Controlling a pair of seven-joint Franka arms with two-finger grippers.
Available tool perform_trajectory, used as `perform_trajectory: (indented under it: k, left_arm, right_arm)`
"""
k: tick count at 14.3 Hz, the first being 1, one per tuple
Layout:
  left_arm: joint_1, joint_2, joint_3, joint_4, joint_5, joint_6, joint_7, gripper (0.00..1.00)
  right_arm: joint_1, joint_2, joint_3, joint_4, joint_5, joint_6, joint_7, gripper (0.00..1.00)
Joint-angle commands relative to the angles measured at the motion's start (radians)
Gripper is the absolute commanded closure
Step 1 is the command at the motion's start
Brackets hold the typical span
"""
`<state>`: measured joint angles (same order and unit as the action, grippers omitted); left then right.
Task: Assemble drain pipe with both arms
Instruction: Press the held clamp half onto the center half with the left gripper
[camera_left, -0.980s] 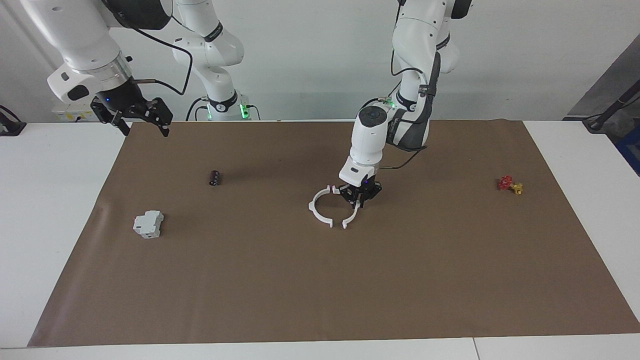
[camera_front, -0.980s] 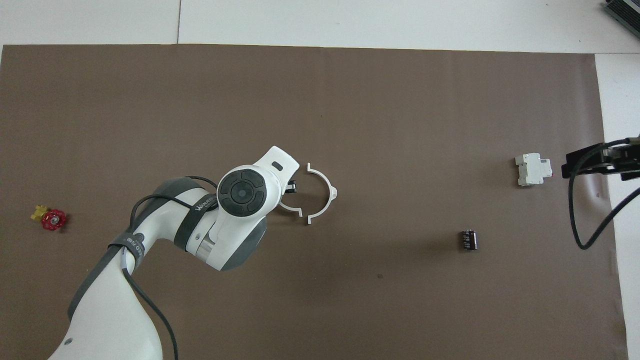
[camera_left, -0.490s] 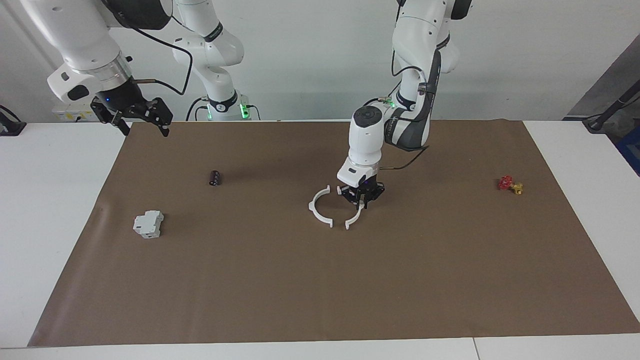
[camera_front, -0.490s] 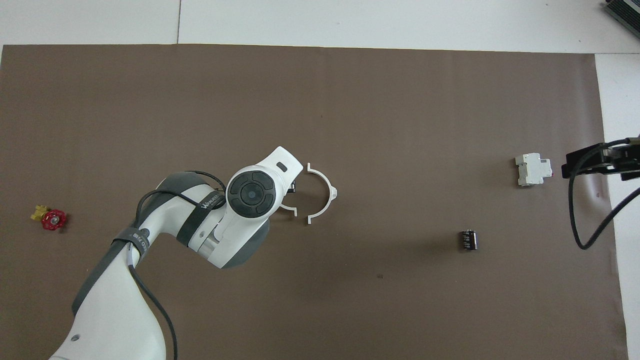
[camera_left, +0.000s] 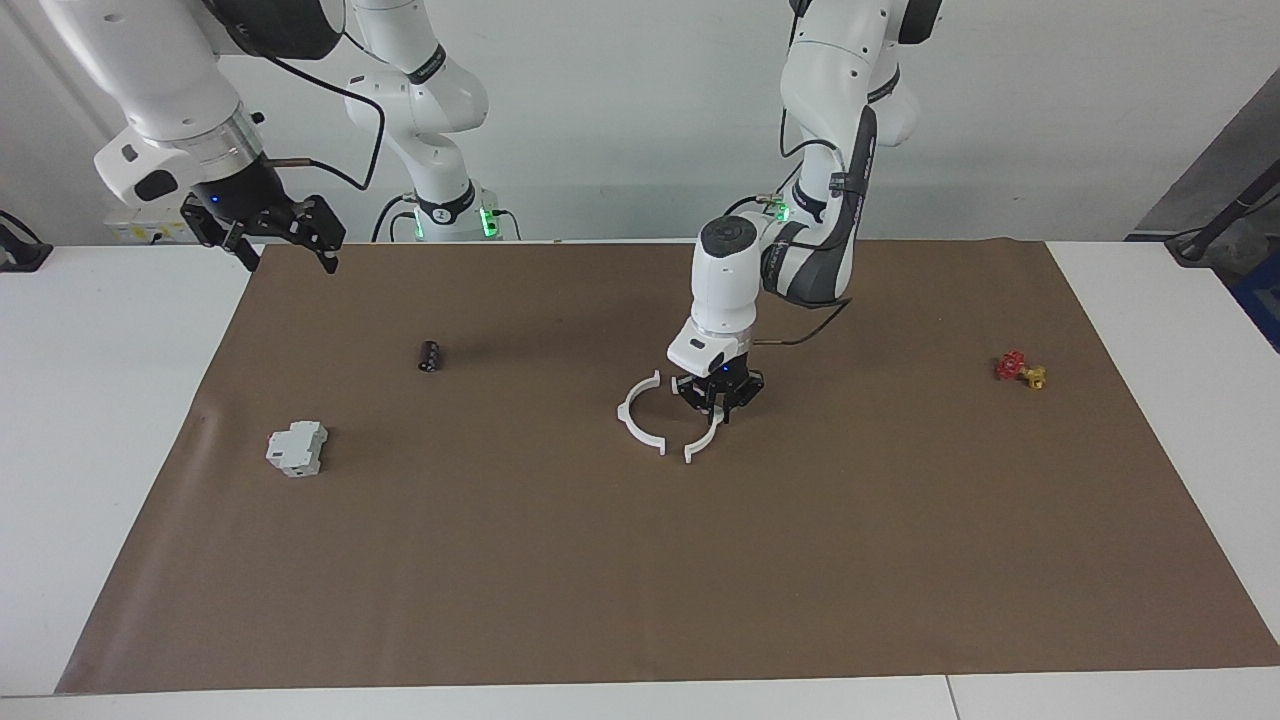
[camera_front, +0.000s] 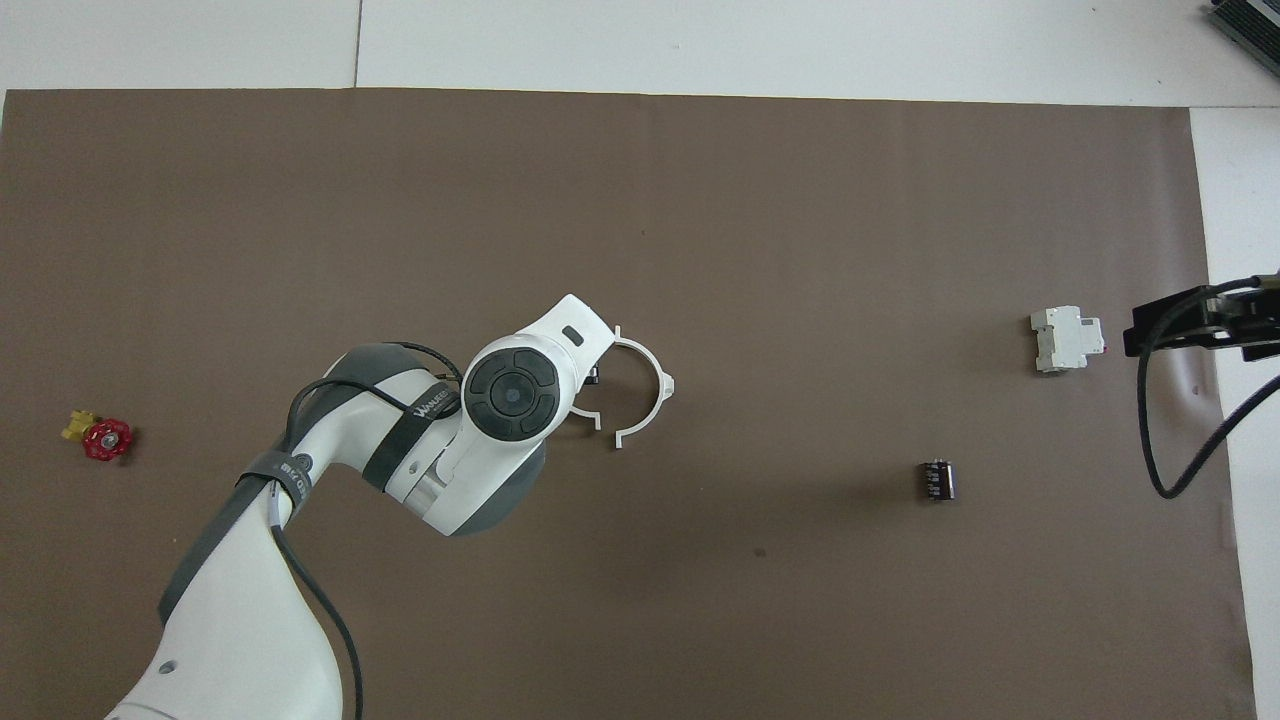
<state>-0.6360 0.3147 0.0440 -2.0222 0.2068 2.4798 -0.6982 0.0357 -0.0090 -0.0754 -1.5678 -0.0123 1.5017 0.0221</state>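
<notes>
White drain-pipe arcs (camera_left: 640, 420) on brown paper.
Left pincer (camera_left: 717, 408) clamps one arc (camera_left: 706, 440); right pincer (camera_left: 285, 245) waits, agape, empty.

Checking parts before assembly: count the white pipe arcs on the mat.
2. One arc lies free at mid-mat, toward the right arm's end. The other arc sits beside it, gripped by the shut left pincer, partly hidden under the arm in the overhead view.

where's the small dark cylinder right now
The small dark cylinder lies on the brown mat toward the right arm's end of the table, a little nearer to the robots than the grey-white boxy block, well apart from the two white arcs.
</notes>
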Motion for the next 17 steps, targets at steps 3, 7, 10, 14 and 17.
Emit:
perform_trajectory:
  k: [3, 7, 10, 14, 17]
  left_arm:
    - [-0.024, 0.009, 0.01, 0.005, 0.026, 0.01, -0.001, 1.0]
    - [-0.039, 0.006, 0.01, -0.015, 0.026, 0.011, -0.001, 1.0]
    - [-0.044, 0.003, 0.01, -0.026, 0.026, 0.013, -0.003, 1.0]
    - [-0.05, 0.003, 0.01, -0.026, 0.025, 0.016, -0.01, 1.0]
    - [-0.05, 0.006, 0.01, -0.024, 0.023, 0.044, -0.015, 1.0]
  right_arm:
    - [-0.005, -0.002, 0.002, -0.005, 0.002, 0.017, 0.009, 0.0]
    - [-0.007, -0.002, 0.002, -0.003, 0.002, 0.015, 0.009, 0.0]
    - [-0.007, -0.002, 0.002, -0.005, 0.002, 0.015, 0.009, 0.0]
    - [-0.005, -0.002, 0.002, -0.004, 0.002, 0.015, 0.009, 0.0]
    - [-0.005, -0.002, 0.002, -0.003, 0.002, 0.017, 0.009, 0.0]
